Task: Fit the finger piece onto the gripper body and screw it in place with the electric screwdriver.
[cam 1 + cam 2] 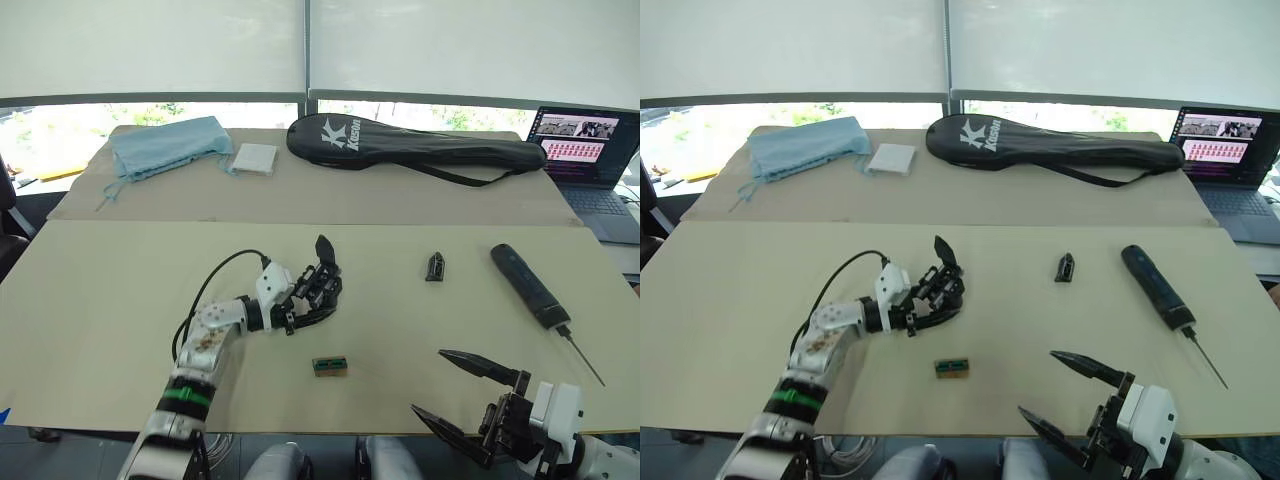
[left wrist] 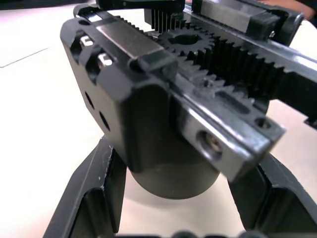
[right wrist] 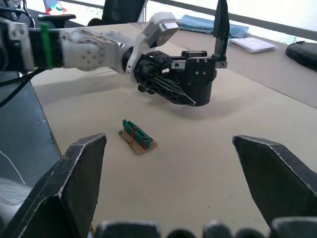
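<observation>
1. Pale blue cloth [image 1: 165, 146] lay at the far left of the rear table, with a small white pad [image 1: 255, 158] just beside it and a long black racket bag [image 1: 412, 148] further right.
2. On the near beige table [image 1: 90, 300], the left gripper [image 1: 318, 298] was clamped on the gripper body [image 1: 322, 281], a chunky black mechanism whose one pointed finger stood upright; the left wrist view showed its gear and toothed racks between the two black fingers [image 2: 91, 198].
3. A small green-brown box [image 1: 329, 366] sat on the table just in front of the held body, apart from it.
4. The finger piece [image 1: 435, 266] rested alone on the table, between the gripper body and the electric screwdriver, touching neither.
5. The electric screwdriver [image 1: 529, 286] lay released on the table at the right, its thin metal bit pointing toward the near edge.
6. The right gripper [image 1: 452, 392] hovered near the table's front edge with its fingers spread wide and empty, well apart from the screwdriver.
7. A laptop [image 1: 590, 150] stood open at the far right.
</observation>
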`<state>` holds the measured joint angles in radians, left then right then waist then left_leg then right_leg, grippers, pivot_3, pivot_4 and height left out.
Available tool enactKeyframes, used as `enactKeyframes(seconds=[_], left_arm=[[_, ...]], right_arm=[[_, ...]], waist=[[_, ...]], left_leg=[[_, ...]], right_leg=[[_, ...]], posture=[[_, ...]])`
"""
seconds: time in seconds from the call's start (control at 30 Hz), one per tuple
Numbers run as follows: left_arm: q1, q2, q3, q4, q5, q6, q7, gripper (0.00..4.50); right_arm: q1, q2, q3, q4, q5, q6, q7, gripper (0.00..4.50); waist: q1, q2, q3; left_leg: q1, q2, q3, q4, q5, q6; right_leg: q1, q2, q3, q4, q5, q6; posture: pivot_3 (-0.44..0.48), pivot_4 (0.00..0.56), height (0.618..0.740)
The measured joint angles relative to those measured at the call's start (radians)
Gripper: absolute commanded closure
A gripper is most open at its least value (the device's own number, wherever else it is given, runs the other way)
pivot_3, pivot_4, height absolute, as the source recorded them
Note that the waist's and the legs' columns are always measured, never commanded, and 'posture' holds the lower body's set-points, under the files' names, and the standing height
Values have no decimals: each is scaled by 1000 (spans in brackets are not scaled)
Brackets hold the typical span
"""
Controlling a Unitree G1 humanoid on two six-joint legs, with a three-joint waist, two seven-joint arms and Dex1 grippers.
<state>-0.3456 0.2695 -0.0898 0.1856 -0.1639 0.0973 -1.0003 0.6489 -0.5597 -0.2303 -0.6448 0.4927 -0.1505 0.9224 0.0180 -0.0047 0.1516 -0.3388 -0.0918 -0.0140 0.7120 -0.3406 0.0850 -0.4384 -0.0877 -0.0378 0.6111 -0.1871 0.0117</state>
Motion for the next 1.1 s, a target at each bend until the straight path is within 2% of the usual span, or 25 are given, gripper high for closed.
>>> enactKeyframes(seconds=[0.13, 0.27, 0.8, 0.83, 0.9, 0.93, 1.1], left_arm=[[87, -24, -19, -131, 41, 108, 159, 2183], [103, -45, -60, -175, 66, 150, 247, 2183], [119, 3, -129, -199, 95, 121, 282, 2183], [118, 3, -127, -196, 86, 122, 281, 1119], [116, 4, -125, -192, 80, 121, 277, 252], [114, 7, -124, -189, 79, 121, 275, 60], [102, 70, -114, -166, 33, 104, 195, 60]], right_arm=[[-2, 0, 1, 0, 0, 0, 0, 0], [-6, -1, 1, 0, 0, 0, 1, 0], [-11, -3, 20, 0, 0, 0, 11, 0], [-13, -4, 20, 0, 0, 0, 11, 0], [-19, -5, 20, 0, 0, 0, 11, 0], [-23, -7, 20, 0, 0, 1, 11, 0], [-38, -9, 20, 0, 0, 1, 13, 0]], waist=[[11, 0, 0], [22, 0, 0], [19, 2, -1], [19, 2, -1], [20, 2, -1], [20, 2, -1], [18, 2, -1]], left_leg=[[1, 0, 0, 0, 0, -1], [1, 0, 0, 0, 0, -1], [2, 0, 0, 0, 0, -2], [3, 0, 0, 0, 0, -2], [2, 0, 0, 0, 0, -2], [2, 0, 0, 0, 0, -2], [3, 0, 0, 0, 1, -2]], right_leg=[[1, 0, 0, 1, 0, 0], [1, 0, 0, 1, 0, 0], [2, 0, 0, 1, 0, 0], [2, 0, 0, 1, 0, 0], [2, 0, 0, 1, 0, 0], [2, 0, 0, 1, 0, 0], [1, 1, 0, 2, 0, 0]], posture=[[0, 150, 740], [0, 150, 740], [0, 150, 740], [0, 150, 740], [0, 150, 740], [0, 150, 740], [0, 150, 740]])
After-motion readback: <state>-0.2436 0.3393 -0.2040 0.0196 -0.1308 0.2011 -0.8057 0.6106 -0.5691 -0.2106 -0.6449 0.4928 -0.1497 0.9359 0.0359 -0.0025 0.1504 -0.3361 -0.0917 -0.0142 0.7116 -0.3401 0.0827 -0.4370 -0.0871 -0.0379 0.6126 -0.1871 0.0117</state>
